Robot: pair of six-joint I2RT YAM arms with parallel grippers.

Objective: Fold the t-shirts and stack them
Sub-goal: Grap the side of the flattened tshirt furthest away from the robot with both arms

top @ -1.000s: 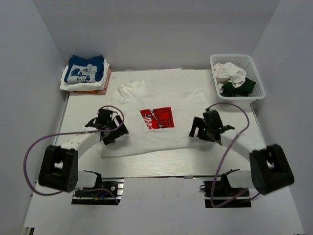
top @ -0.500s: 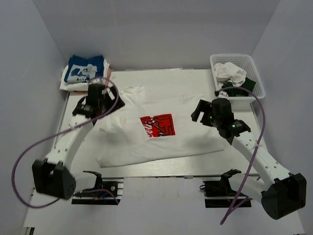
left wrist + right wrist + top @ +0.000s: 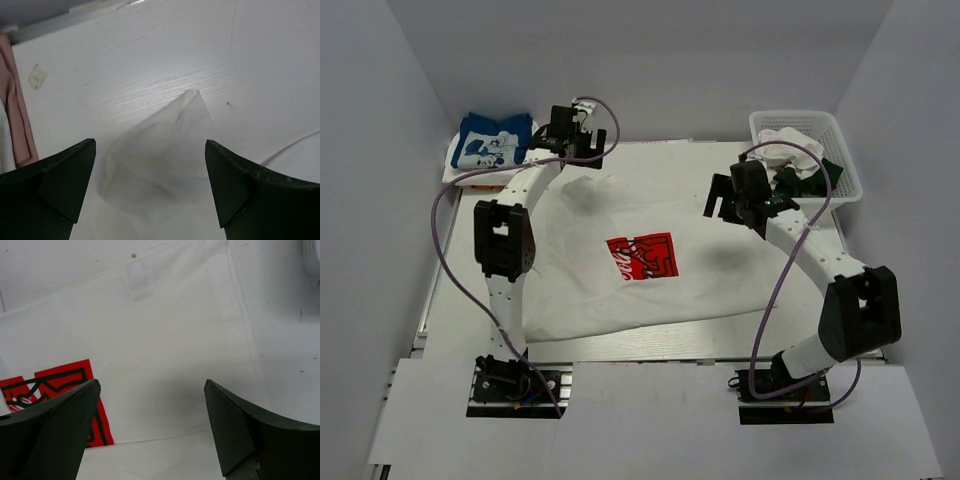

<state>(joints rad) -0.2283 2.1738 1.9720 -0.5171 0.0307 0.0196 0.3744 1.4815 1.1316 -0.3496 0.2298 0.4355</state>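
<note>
A large white t-shirt (image 3: 640, 290) with a red square logo (image 3: 642, 257) lies spread on the table. My left gripper (image 3: 582, 130) is open and empty above its far left sleeve (image 3: 160, 165), near the back edge. My right gripper (image 3: 722, 197) is open and empty above the shirt's right part (image 3: 170, 340); the logo (image 3: 55, 390) shows at its left. A folded stack with a blue cartoon-print shirt (image 3: 492, 143) on top sits at the back left, over white and pink ones (image 3: 22, 120).
A white basket (image 3: 840, 190) at the back right holds white (image 3: 788, 148) and dark green (image 3: 810, 178) clothes. Grey walls close in the back and sides. The table (image 3: 740, 330) has a bare strip at its near edge.
Both arms have stretched toward the back of the table. The left gripper moved from the shirt's left side to the far left sleeve. The shirt has shifted and spread out.
</note>
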